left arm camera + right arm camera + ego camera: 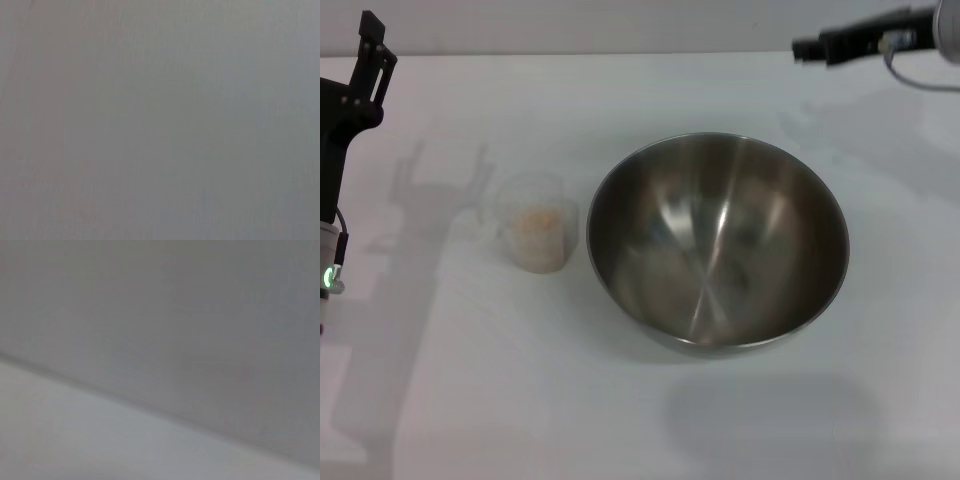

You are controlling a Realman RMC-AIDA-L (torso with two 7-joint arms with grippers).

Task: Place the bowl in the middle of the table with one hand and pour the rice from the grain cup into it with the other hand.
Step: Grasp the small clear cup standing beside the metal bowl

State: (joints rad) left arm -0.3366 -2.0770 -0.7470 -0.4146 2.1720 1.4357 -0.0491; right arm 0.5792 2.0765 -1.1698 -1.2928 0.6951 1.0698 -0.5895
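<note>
The stainless-steel mixing bowl (pixel 718 243) sits upright on the white counter (pixel 620 420), slightly right of the middle in the head view, its mouth facing up. It is round, so no long axis shows. Its inside is shiny and brushed, with bright streaks running down to the base and darker reflections on the walls; nothing lies in it.

Just to its left stands the grain cup (pixel 537 224), upright with its opening upward, close beside the bowl's rim; whether the two touch cannot be told. The cup is small, clear and slightly frosted, far narrower than the bowl, and its side handle appears to point to the left, away from the bowl. A low layer of pale beige rice (pixel 539 221) shows through its wall.

The left pincer (pixel 370 62) is raised at the far left edge of the head view, well apart from the cup, its black fingers pointing up and away; they are apart. The right pincer (pixel 810 47) is at the upper right, near the counter's far edge, pointing left, well apart from the bowl; whether its fingers are apart or together cannot be told.

Both wrist views show only plain grey surface.
</note>
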